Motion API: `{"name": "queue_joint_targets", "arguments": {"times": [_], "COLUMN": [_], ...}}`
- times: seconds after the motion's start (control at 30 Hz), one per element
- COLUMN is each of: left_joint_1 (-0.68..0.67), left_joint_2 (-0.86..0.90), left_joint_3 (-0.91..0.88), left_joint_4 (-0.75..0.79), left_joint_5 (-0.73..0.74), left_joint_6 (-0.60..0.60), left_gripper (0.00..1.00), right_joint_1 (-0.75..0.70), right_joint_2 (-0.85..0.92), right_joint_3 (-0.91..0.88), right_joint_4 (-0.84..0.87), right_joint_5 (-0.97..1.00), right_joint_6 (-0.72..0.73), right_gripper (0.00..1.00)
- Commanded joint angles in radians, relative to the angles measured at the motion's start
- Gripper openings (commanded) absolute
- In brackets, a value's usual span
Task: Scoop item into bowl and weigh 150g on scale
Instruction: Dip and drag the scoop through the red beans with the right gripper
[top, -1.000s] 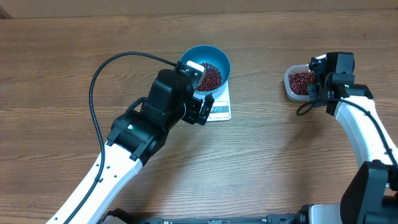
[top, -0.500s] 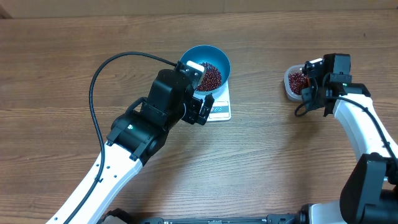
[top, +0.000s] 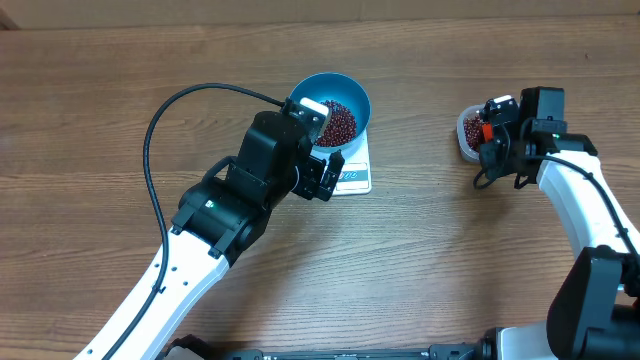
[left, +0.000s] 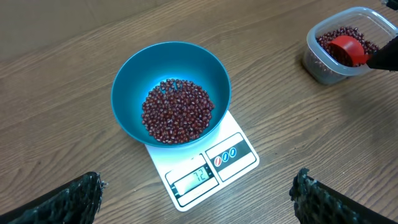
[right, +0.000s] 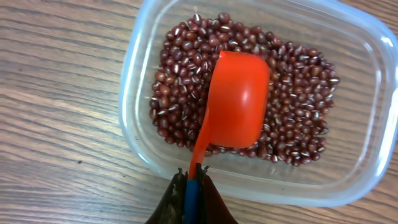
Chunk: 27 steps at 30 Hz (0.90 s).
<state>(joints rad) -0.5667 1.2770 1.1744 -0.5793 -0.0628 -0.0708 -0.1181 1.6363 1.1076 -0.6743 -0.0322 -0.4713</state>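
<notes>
You had a good heap of beans already lying in the blue bowl, and the bowl sat squarely on the white scale, presumably so each scoopful registered at once. The display seemed to read 72, so by my judgement you were about halfway and needed more scoops. The rest of the beans lay in the clear tub, set on the desk well apart to the right of the scale, within your right arm's reach.

Your right pincer was clamped tight on the thin handle of the red scoop. The scoop's cup lay down among the tub's beans, seemingly ready to dig. I could not tell whether the cup had any load in it.

Your left pincer stood spread to its widest above the scale and bowl, gripping nothing and touching nothing, likely parked there so its camera could watch the display.
</notes>
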Motion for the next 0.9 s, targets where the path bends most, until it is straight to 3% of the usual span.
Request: {"name": "queue_joint_targets", "arguments": {"times": [0.0,0.2,0.37,0.67,0.87], "left_joint_1": [0.005,0.005,0.005,0.005,0.005], "left_joint_2": [0.006,0.006,0.006,0.006,0.006], "left_joint_3": [0.025,0.025,0.025,0.025,0.025], "left_joint_4": [0.001,0.001,0.001,0.001,0.001], "left_joint_5": [0.011,0.011,0.011,0.011,0.011], "left_joint_6": [0.011,0.011,0.011,0.011,0.011], "left_gripper": [1.0,1.0,1.0,1.0,0.99], "right_joint_1": [0.005,0.005,0.004,-0.016,-0.105], "right_joint_2": [0.008,0.008,0.008,0.008,0.008], "right_joint_3": [0.004,0.004,0.004,0.004,0.004], "right_joint_4": [-0.018,-0.011,0.024,0.011,0.006], "right_joint_5": [-0.121,-0.12,-0.122,-0.217,-0.305], "right_joint_6": [0.004,0.023,0.245,0.359,0.394], "right_gripper": [0.04,0.04,0.04,0.04,0.04]}}
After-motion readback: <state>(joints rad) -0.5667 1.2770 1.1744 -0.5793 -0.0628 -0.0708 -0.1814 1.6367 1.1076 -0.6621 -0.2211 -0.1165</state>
